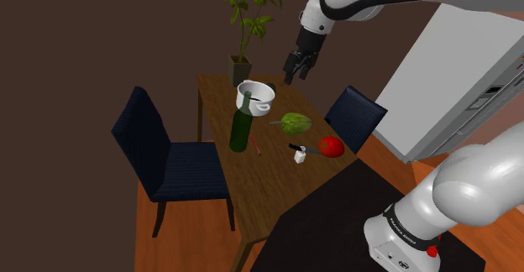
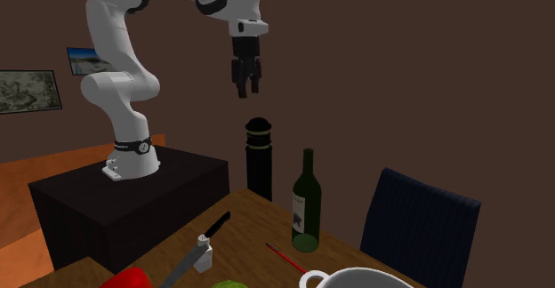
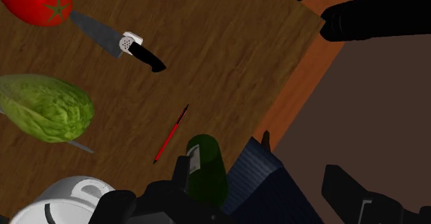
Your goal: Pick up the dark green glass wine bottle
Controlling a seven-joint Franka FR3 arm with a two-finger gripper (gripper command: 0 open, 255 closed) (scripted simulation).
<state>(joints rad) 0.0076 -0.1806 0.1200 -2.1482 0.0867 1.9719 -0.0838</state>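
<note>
I see the gripper (image 1: 295,74) hanging in the upper middle of the shoulder view, its fingers spread apart and holding nothing. The green bottle (image 1: 241,128) stands upright near the frame's centre on the wooden table (image 1: 270,182), just beside a white pot (image 1: 255,96) and well below the gripper.

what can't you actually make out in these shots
wine bottle: wrist view, one end hidden behind the claw.
bottle label: second exterior view, print too small to read.
white pot: second exterior view, cut off by the bottom edge.
tomato: second exterior view, mostly cut off by the bottom edge.
</note>
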